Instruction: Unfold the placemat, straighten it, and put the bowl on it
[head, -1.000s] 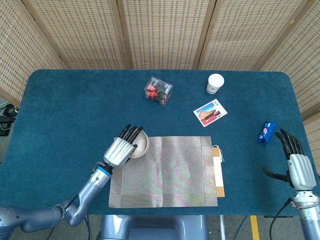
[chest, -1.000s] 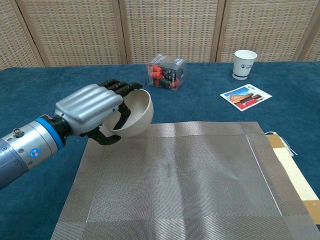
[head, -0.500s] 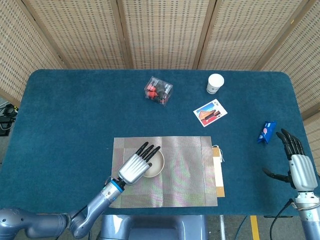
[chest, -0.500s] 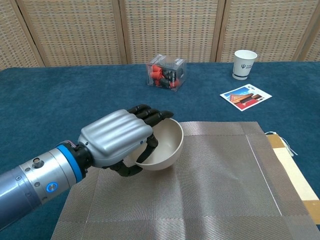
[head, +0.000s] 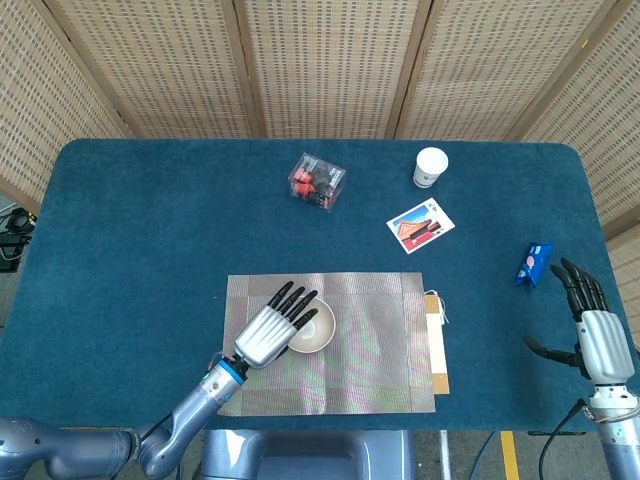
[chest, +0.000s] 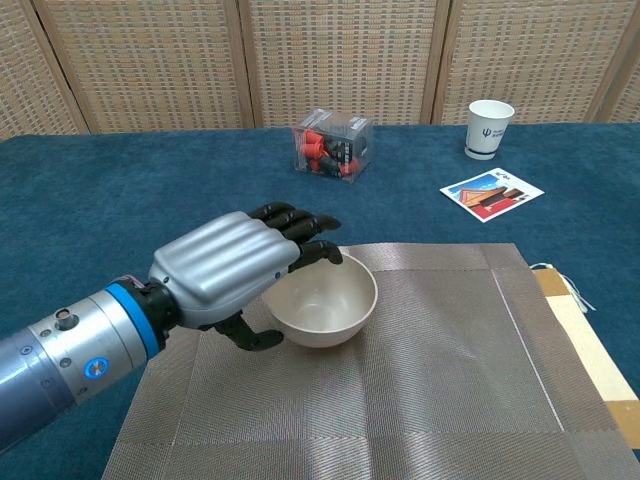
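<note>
Placemat (head: 360, 345) is flat and unfolded on the bench (head: 140, 230), near the front edge. Bowl (chest: 322, 303) sits upright on it, left of centre. Left hand (chest: 225, 268) is draped over the bowl's left rim; chest view has dark fingertips (chest: 312, 250) at the rim and the thumb low by the bowl wall, but can't tell if it's actually gripping or just resting there. Head view only gives the back of that hand (head: 268, 330) w/ fingers stretched over the bowl (head: 314, 330), so no help.

Right hand (head: 590, 325) shows in head view only, far right of the bench, fingers spread, holding nothing, just beside a blue packet (head: 533, 262).

Also on the bench: clear box w/ red stuff (chest: 333, 143), paper cup (chest: 489, 127), picture card (chest: 491, 194). Tan strip (chest: 585, 345) sits along the mat's right edge.
</note>
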